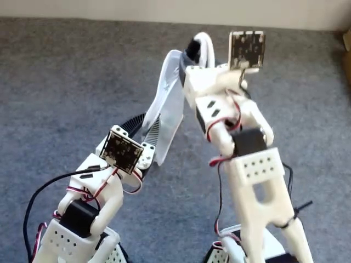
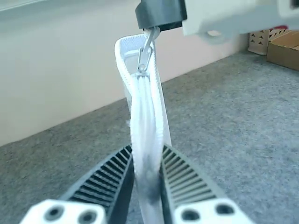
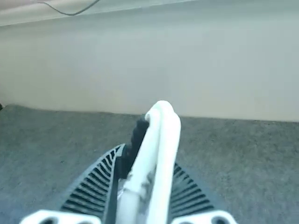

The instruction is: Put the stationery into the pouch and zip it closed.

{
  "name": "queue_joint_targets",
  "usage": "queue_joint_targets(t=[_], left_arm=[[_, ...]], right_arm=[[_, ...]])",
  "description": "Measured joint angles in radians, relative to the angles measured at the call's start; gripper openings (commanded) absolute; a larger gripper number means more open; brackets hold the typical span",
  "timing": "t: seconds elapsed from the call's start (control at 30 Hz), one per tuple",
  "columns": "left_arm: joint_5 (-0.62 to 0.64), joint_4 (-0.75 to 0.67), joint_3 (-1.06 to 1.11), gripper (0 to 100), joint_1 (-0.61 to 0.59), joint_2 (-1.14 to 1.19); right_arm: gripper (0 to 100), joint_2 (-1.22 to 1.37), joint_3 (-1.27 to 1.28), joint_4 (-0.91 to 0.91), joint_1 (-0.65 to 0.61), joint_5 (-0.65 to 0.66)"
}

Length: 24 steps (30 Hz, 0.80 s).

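Observation:
A white pouch [image 1: 164,109] hangs in the air between the two arms, standing on end above the grey carpet. My left gripper [image 1: 149,137] is shut on its lower end, and the ribbed black fingers [image 2: 112,172] press the pouch [image 2: 147,140] from both sides. At the pouch's upper end, my right gripper [image 1: 192,52] is shut on a white strap loop above the metal zip pull [image 2: 145,51]. The right gripper [image 2: 159,14] shows as a black tip over the pull. In the right wrist view the white strap loop runs between my right gripper's fingers. No stationery is visible.
Grey carpet [image 1: 66,82] covers the whole work surface, and a pale wall [image 3: 187,60] bounds it at the far side. A cardboard box [image 2: 285,46] and a small basket [image 2: 264,39] stand far off by the wall.

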Motion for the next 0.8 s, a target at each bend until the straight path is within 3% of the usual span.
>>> queue_joint_targets(t=[0.53,0.8], left_arm=[[-0.002,0.003,-0.003,1,-0.008,0.008],[-0.002,0.009,-0.012,1,-0.002,0.011]], right_arm=[[0.4,0.284,-0.250,-0.003,-0.002,0.000],[0.4,0.482,-0.443,-0.003,0.101,0.000]])
